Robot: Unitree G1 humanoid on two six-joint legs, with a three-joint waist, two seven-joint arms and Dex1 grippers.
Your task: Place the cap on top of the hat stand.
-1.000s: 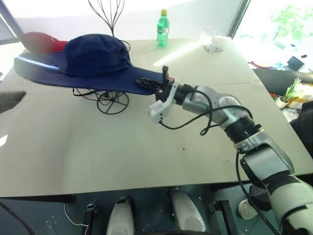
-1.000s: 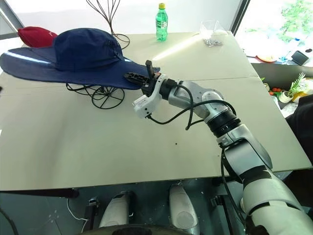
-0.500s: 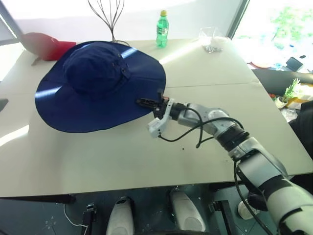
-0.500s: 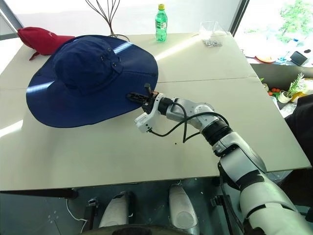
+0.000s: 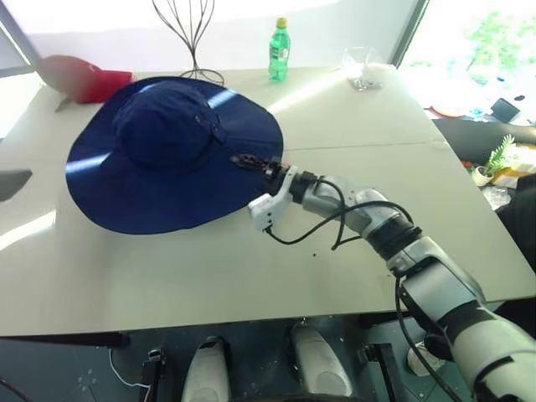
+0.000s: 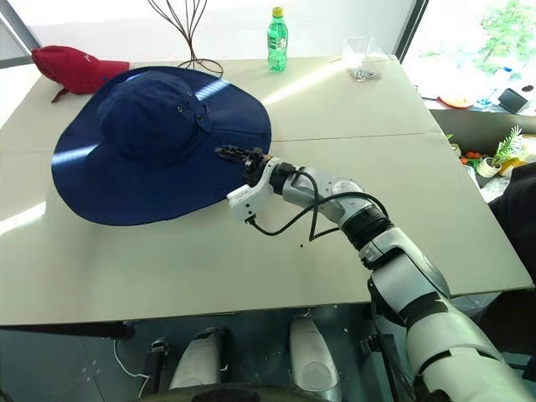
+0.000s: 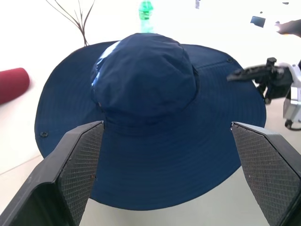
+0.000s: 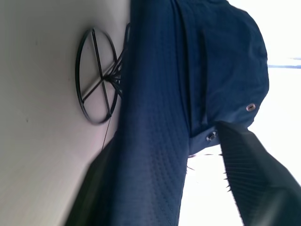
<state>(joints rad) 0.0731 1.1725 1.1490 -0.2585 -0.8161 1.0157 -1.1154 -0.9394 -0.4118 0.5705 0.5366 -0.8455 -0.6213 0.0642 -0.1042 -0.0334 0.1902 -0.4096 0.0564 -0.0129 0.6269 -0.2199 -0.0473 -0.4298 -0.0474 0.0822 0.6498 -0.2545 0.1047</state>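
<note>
Right gripper (image 6: 237,154), two black fingers: at near-right edge of cap brim, jaws spread, one finger above the brim and one below, not pinching it.
Left gripper (image 7: 167,174), two black mesh-faced fingers: short of cap's near brim, jaws spread wide, nothing between.
Cap (image 5: 172,151), large navy-blue floppy fabric sun hat, wide round brim: crown up, draped over hat stand (image 8: 96,75), black wire, round base on beige table (image 5: 209,276) under the brim.
Beyond cap: small red baseball cap (image 6: 74,67); tall thin wire stand (image 5: 193,33); green plastic bottle (image 6: 277,38); clear glass (image 5: 358,67).
</note>
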